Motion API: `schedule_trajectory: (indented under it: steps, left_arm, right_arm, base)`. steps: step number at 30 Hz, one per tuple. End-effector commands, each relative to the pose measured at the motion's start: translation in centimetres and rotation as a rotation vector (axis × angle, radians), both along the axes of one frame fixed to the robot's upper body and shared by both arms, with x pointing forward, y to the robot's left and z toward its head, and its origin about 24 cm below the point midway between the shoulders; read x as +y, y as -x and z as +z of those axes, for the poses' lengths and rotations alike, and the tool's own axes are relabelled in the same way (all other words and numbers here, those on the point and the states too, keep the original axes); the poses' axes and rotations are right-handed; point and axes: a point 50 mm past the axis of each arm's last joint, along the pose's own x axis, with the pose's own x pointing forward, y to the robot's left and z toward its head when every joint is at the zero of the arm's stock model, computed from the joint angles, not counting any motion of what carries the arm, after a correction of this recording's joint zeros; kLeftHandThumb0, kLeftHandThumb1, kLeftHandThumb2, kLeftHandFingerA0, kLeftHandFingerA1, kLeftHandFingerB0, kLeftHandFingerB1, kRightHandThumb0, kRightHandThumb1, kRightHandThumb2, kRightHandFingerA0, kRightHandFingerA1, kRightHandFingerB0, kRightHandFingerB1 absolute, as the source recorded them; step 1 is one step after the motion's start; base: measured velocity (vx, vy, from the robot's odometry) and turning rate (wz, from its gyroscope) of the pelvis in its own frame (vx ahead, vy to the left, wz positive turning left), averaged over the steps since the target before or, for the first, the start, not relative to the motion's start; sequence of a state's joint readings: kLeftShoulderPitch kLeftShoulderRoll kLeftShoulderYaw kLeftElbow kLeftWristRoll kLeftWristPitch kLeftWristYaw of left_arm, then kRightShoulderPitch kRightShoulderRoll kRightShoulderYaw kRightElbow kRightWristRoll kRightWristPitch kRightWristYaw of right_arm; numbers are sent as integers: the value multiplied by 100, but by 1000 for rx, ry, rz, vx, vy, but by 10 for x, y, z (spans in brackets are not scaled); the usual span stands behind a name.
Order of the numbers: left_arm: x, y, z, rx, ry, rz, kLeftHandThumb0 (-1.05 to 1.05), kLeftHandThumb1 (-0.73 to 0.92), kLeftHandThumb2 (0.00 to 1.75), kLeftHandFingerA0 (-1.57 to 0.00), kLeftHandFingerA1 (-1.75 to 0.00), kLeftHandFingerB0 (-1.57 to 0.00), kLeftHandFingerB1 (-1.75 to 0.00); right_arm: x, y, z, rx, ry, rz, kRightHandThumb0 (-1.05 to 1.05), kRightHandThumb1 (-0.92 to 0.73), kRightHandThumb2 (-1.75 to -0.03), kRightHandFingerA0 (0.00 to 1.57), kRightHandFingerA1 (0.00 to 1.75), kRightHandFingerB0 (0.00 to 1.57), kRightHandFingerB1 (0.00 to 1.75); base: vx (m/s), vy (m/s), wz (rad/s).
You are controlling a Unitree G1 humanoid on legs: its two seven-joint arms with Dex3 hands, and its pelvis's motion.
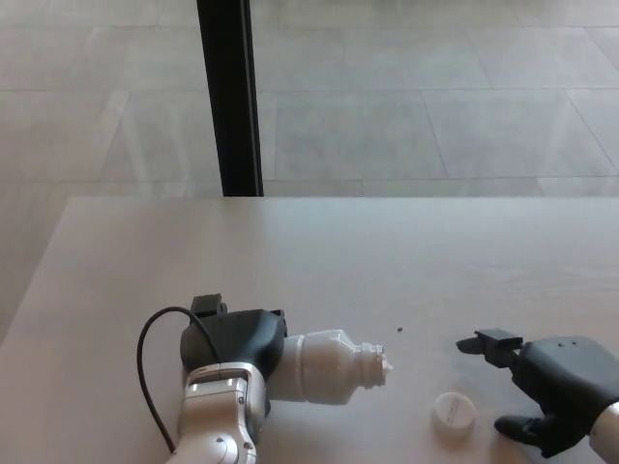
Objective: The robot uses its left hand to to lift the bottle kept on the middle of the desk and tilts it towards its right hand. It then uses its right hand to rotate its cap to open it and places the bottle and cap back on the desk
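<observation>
Bottle [324, 365], white and uncapped, is lying tilted in my left hand [234, 346], which is letting go of its base low on the desk [319, 251], neck pointing right. Further right, I am seeing the white cap [453, 412] sitting on the desk, just beside my right hand [551, 387], whose fingers are spread apart and holding nothing.
</observation>
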State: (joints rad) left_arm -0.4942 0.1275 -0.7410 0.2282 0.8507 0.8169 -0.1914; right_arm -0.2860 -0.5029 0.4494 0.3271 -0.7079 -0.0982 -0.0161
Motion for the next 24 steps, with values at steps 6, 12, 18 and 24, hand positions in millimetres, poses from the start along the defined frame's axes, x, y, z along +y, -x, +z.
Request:
schedule_trajectory:
  steps: [6, 12, 18, 24]
  left_arm:
    - [22, 11, -20, 282, -17, 75, -71, 49, 71, 0, 0, 0, 0]
    - [22, -1, 0, 311, 27, 56, -94, 65, 60, 0, 0, 0, 0]
    - [21, -2, 12, 299, 80, 17, -94, 60, 74, 0, 0, 0, 0]
    - [29, -2, 31, 254, 172, -12, -90, 62, 73, 0, 0, 0, 0]
  right_arm:
    - [-6, 28, -37, 147, 68, -52, -104, -63, -96, 0, 16, 0, 10]
    - [-7, 25, -30, 127, 22, -70, -100, -60, -85, 0, 0, 0, 0]
    - [-13, 25, -27, 113, -13, -102, -86, -55, -80, 0, 0, 0, 7]
    - [-21, 25, -18, 98, -77, -126, -101, -62, -92, 0, 15, 0, 7]
  base:
    - [0, 0, 0]
    - [0, 0, 0]
    - [0, 0, 0]
    - [0, 0, 0]
